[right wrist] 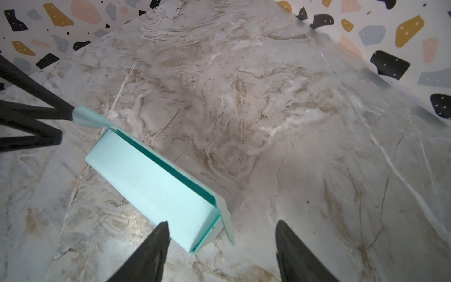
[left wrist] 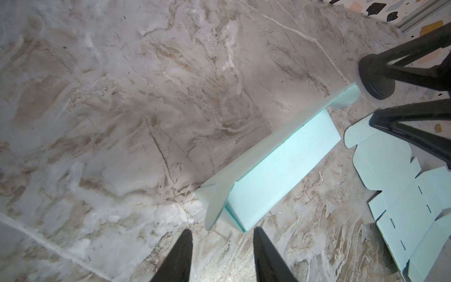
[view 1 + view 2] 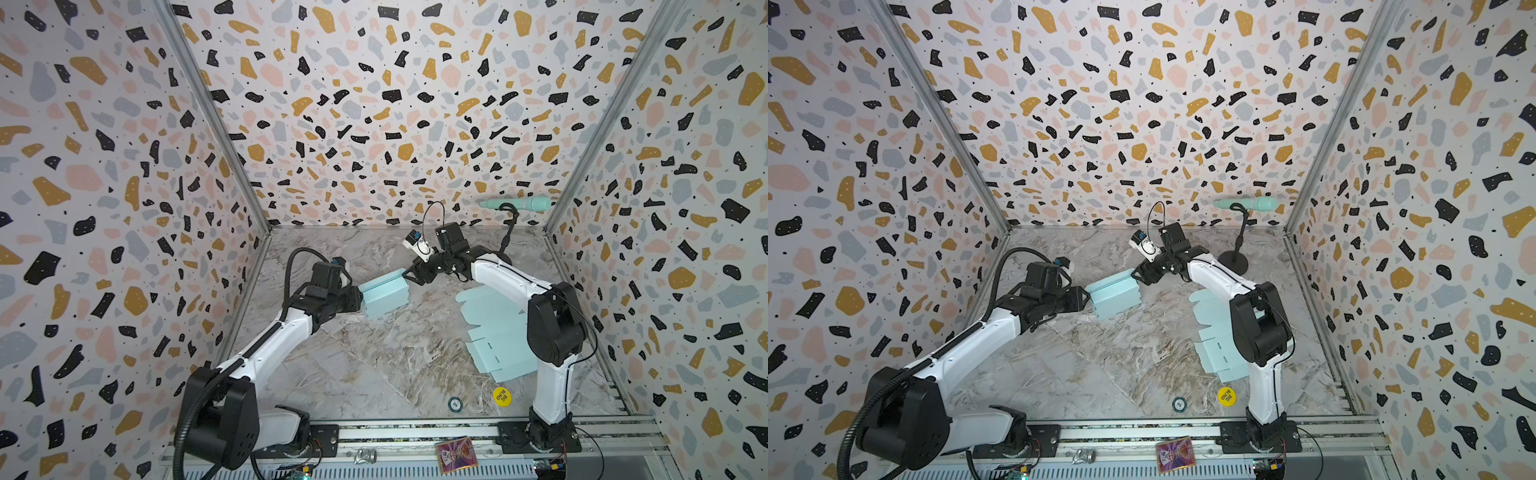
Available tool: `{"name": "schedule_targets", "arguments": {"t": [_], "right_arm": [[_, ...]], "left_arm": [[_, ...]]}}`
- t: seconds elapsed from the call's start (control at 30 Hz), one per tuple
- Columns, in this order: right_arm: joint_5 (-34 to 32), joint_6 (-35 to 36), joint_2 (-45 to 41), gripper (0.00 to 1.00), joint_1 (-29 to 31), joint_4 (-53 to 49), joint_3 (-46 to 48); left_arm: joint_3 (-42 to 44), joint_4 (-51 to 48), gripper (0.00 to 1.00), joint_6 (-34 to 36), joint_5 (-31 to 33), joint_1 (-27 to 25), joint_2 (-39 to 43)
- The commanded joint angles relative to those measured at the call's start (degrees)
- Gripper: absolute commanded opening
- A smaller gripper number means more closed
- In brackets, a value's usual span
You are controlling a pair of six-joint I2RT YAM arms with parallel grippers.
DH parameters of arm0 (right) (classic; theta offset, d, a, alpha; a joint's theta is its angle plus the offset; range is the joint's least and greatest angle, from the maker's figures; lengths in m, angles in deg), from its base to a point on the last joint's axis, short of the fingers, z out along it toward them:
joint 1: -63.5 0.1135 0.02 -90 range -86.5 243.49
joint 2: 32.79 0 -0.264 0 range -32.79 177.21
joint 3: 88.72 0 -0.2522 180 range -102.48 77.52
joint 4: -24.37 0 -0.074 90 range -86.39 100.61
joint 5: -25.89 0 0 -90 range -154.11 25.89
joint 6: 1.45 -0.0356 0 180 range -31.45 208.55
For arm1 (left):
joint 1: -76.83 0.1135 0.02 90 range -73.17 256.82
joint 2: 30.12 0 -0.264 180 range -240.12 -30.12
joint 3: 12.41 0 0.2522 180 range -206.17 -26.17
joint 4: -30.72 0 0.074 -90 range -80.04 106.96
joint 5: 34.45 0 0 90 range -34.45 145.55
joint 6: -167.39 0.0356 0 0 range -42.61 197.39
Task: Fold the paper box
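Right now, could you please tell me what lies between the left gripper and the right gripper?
The paper box, lid ajar, lies between them; both top views show it.

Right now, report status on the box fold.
Left gripper open, right gripper open, at opposite ends of paper box. Lid ajar. Flat box blanks off aside; nothing blocking.

Terrazzo-patterned walls [image 3: 374, 104] in pink, ochre, grey and black closing three sides, aluminium corner posts [image 3: 216, 137], grey-and-tan marble-look counter [image 3: 374, 353] under even light, metal rail [image 3: 415, 432] along the front edge, mint-green microphone [image 3: 519, 203] on a black stand [image 3: 1233, 262] near the back wall
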Motion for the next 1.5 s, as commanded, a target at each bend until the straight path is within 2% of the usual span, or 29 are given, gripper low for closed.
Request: {"name": "schedule_targets", "arguments": {"t": [0.0, 0.1, 0.37, 0.63, 0.97, 1.2, 1.33, 1.47], "right_arm": [[0.39, 0.87, 0.75, 0.64, 0.87, -2.14, -2.74], [-0.56, 0.58, 1.14, 0.59, 1.03, -2.31, -3.22], [-3.5, 1.23, 1.91, 0.58, 1.39, -3.51, -4.86], [-3.51, 1.51, 2.74, 0.48, 1.49, -4.07, -5.65], [-3.66, 1.57, 3.33, 0.39, 1.47, -4.93, -6.23], [-4.78, 1.25, 4.1, 0.39, 1.52, -5.57, -6.93], [-4.37, 1.01, 4.24, 0.33, 1.67, -5.39, -7.0], [-5.66, 0.76, 4.39, 0.34, 1.71, -5.31, -7.4]], "left_arm": [[-1.86, 1.97, 0.4, 1.36, 0.85, -0.45, -0.84], [-2.36, 1.82, 0.37, 1.63, 1.63, -0.55, -1.4], [-4.19, 0.72, 0.33, 2.46, 3.91, -0.52, -2.63], [-6.26, -0.14, 0.21, 2.99, 4.09, -0.95, -4.5], [-6.54, -1.95, 0.17, 3.04, 6.44, -2.06, -4.72], [-6.18, -1.53, 0.14, 2.53, 6.64, -2.31, -4.75], [-6.54, -1.73, 0.13, 2.69, 6.68, -2.48, -4.88], [-6.71, -1.9, 0.12, 2.83, 6.75, -2.57, -4.89]]}}
